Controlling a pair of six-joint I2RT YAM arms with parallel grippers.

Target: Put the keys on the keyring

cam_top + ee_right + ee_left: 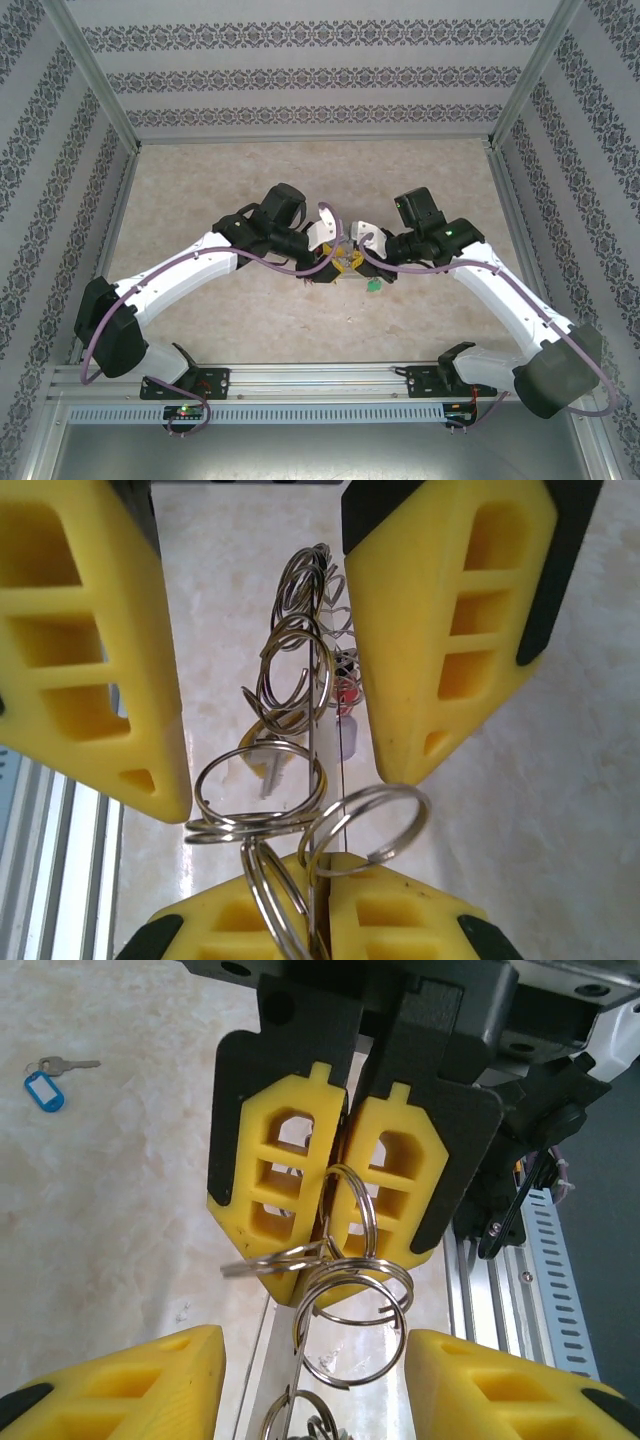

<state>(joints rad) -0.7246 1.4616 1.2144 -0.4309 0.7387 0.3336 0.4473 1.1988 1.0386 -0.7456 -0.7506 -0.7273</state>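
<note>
Left pincer [315, 1332] is open, fingers wide apart, with the keyring [297, 1360] running between them. Right pincer [335, 1260] faces it nose to nose, closed, pads clamped on the keyring's thin wire. A bunch of split rings [352, 1295] hangs at its tips. There is very little room between the two heads. Both hang over the middle of the table [200, 180]. A green-capped key [371, 286] lies on the table just beside them. A blue-tagged key [45, 1085] lies well apart on bare tabletop. Open surface runs out to the side and far walls [320, 100].
</note>
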